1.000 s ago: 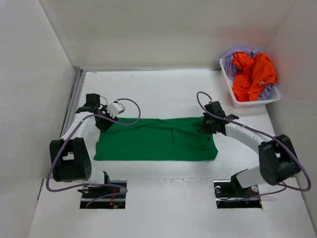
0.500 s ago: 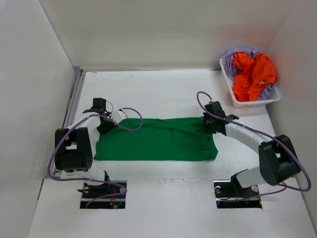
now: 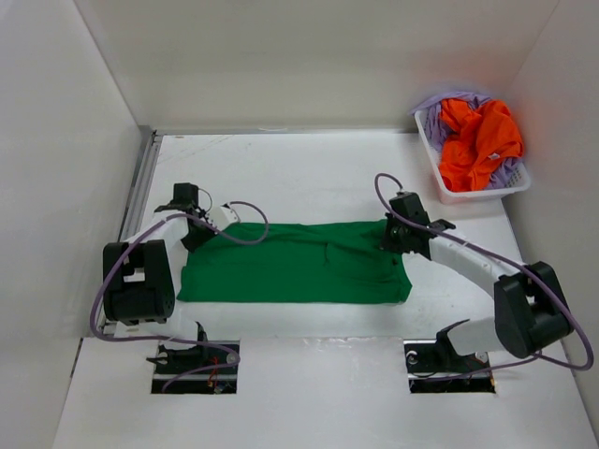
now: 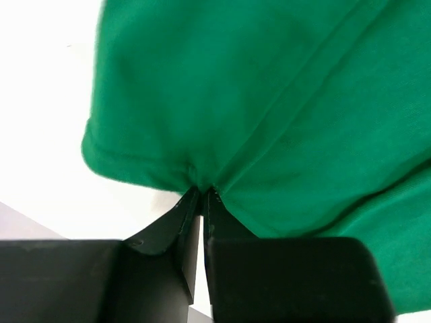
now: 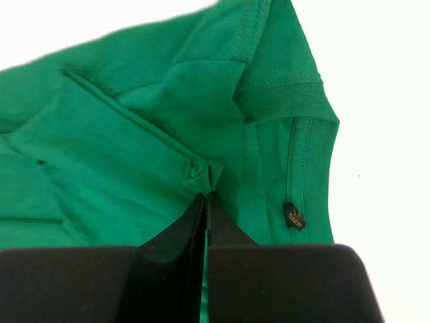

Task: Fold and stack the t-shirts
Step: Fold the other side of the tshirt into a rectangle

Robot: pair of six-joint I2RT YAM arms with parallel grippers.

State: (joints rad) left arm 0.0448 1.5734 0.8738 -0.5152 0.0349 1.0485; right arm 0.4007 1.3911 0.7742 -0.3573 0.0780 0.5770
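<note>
**Both grippers pinching the green t-shirt**

The green t-shirt [image 3: 295, 262] runs off the edges of both wrist views. In the basket [image 3: 477, 195] at upper right, the orange t-shirt [image 3: 479, 138] hides most of the lavender t-shirt [image 3: 435, 114]. On my overhead view the arms cover the fingertips.

The green t-shirt lies flat mid-tabletop [image 3: 309, 173], long axis left to right. The left gripper [image 4: 202, 192] is pressed together on the hem at its upper-left corner. The right gripper [image 5: 207, 195] pinches a small tuck at the upper-right corner, just beside the neckband.
</note>
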